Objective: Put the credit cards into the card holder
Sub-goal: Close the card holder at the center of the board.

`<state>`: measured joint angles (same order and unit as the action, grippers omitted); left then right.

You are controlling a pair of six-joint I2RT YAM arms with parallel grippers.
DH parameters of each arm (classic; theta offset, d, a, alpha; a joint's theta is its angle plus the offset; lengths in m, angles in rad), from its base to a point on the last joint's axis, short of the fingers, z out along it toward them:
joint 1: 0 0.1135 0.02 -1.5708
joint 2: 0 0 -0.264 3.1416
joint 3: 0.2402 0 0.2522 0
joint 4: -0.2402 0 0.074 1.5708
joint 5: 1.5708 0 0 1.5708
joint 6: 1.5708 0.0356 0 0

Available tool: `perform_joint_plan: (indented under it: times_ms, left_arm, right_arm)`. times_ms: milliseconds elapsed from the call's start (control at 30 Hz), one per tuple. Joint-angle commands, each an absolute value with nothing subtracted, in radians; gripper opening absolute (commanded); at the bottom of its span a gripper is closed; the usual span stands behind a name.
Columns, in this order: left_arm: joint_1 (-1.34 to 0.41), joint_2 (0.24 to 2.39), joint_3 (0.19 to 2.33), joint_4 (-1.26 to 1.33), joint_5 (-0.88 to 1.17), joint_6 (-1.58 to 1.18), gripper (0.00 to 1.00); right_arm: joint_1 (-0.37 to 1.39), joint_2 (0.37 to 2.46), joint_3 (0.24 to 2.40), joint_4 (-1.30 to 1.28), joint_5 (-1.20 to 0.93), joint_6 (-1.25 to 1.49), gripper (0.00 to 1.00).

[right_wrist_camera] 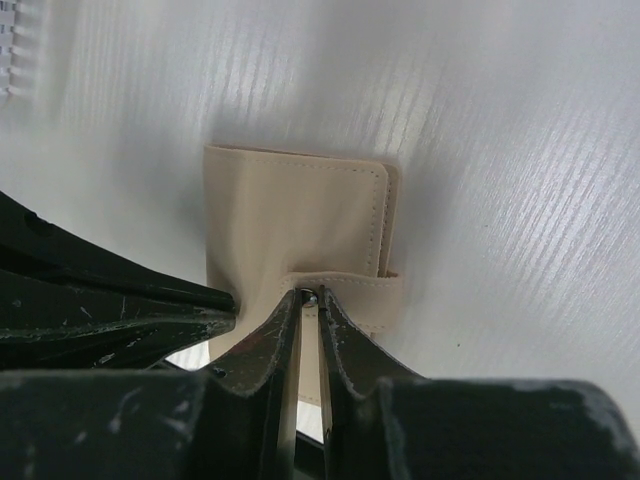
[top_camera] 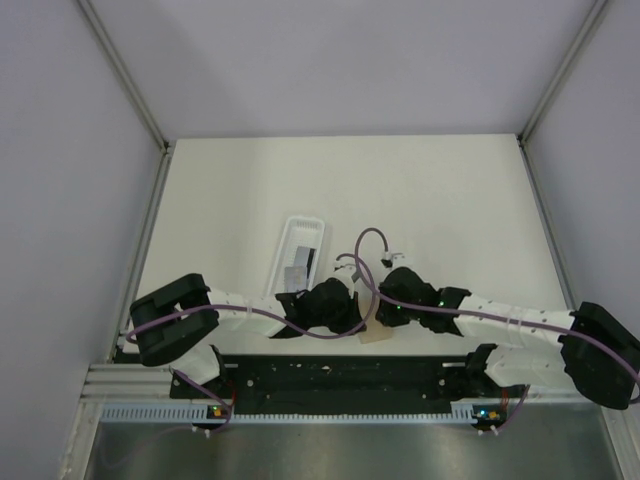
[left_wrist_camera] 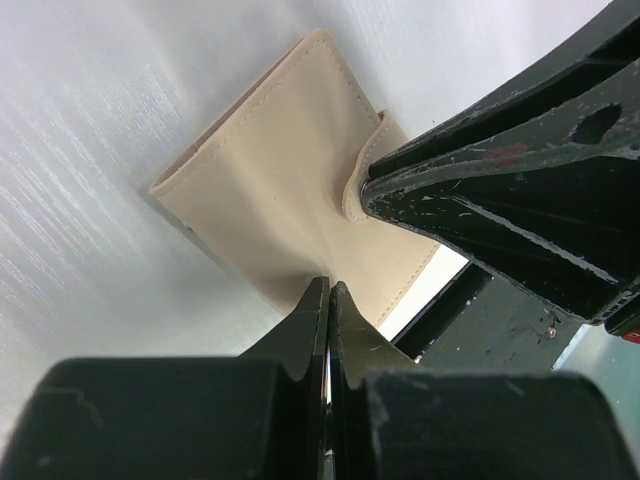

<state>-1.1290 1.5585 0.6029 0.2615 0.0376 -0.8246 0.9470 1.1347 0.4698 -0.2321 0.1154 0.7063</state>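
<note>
The closed card holder (right_wrist_camera: 295,210) lies flat between both grippers, its tab (right_wrist_camera: 350,287) facing the right gripper (right_wrist_camera: 310,297), whose narrow jaws pinch it, while the left gripper (left_wrist_camera: 328,285), shut tight, touches the holder's near edge.

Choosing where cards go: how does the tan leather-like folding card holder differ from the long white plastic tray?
The tan leather-like folding card holder is small, opaque and folded shut; the long white plastic tray is larger and open-topped. The holder lies at the white table's near edge; the tray sits farther back, holding grey cards. Both rest on that table.
</note>
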Motion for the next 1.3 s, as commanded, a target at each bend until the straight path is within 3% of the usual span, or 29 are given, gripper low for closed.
perform_joint_plan:
  times_ms: [0,600,767,1067,1267]
  left_arm:
    - [-1.132,1.569,0.618,0.256,0.021,-0.815,0.0]
    - [-1.134,1.562,0.604,0.267,0.02,-0.821,0.0]
    - [-1.132,1.552,0.606,0.258,0.014,-0.816,0.0]
    - [-1.134,1.496,0.65,0.174,-0.044,-0.781,0.0]
    - [-1.132,1.416,0.713,0.052,-0.123,-0.733,0.0]
  right_arm:
    - [0.959,1.18,0.509,-0.282,0.107,0.695,0.1]
    - [0.96,1.374,0.6,-0.405,0.081,0.713,0.09]
    - [0.96,1.264,0.589,-0.347,0.095,0.71,0.11]
    - [0.959,0.938,0.502,-0.255,0.169,0.727,0.3]
    - [0.959,0.865,0.453,-0.305,0.213,0.753,0.36]
